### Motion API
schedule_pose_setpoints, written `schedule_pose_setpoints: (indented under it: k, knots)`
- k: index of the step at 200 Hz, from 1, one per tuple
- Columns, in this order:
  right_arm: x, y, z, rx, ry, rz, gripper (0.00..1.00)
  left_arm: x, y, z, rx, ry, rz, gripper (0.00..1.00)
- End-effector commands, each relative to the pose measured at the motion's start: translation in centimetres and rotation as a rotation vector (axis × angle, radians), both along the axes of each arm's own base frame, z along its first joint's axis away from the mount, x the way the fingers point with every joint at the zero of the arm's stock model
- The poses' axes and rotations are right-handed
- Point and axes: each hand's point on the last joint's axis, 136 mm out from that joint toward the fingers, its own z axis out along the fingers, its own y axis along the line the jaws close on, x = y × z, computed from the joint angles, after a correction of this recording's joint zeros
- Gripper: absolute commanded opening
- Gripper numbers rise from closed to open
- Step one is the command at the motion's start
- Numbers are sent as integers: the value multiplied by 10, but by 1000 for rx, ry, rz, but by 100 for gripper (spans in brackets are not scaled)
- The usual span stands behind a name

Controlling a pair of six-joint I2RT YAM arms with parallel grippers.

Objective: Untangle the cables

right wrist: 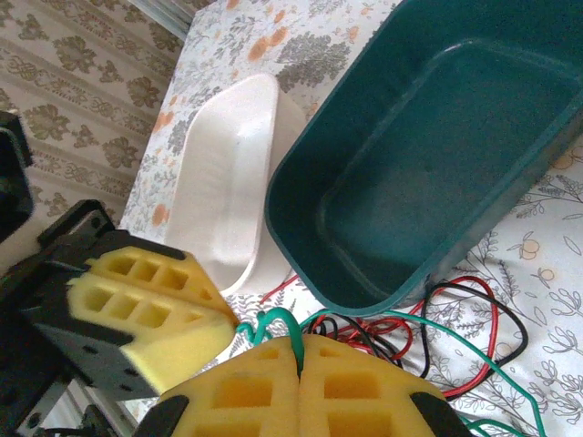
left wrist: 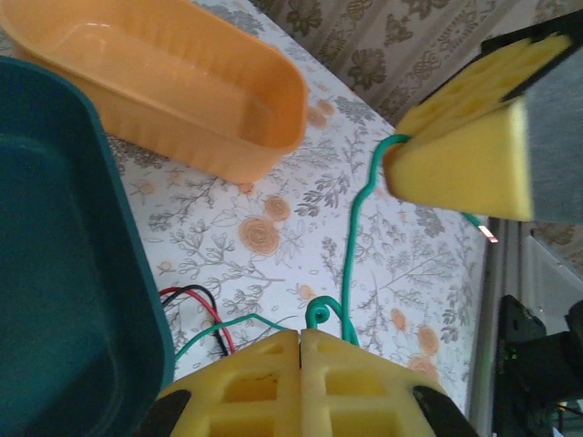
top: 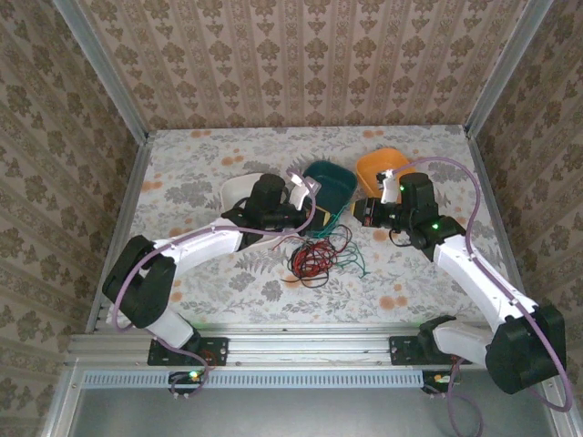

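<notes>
While, from above, the cables point(top: 319, 257) lie tangled on the worktop point(top: 200, 173) near the teal tray point(top: 339, 182), the left wrist view has the left gripper point(left wrist: 301, 339) clamped on a green cable point(left wrist: 352, 228), the right wrist view the right gripper point(right wrist: 299, 340) likewise.

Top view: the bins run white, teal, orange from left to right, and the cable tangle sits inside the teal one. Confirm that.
Not inside: the top view shows the cable tangle on the table just in front of the teal bin. The order white bin, teal, orange bin from left to right is correct.
</notes>
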Motion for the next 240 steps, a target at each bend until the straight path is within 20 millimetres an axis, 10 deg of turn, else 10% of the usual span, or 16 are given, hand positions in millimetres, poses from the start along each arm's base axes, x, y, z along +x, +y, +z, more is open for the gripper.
schedule_pose_setpoints:
  k: [1,73,118,155,240]
  knots:
    - [6,-3,43,40,-115,-44,0,0,8,-38,97,35,20,0]
    - [7,-35,101,57,-281,-227,0,-3,24,-76,196,75,45,0]
    - [11,-75,100,-23,-287,-432,0,-1,31,-72,165,62,69,0]
    - [25,-83,78,-77,-242,-472,0,19,46,-32,3,18,189,59]
    - [95,-158,41,-207,-242,-851,0,35,77,-22,-3,-31,379,70]
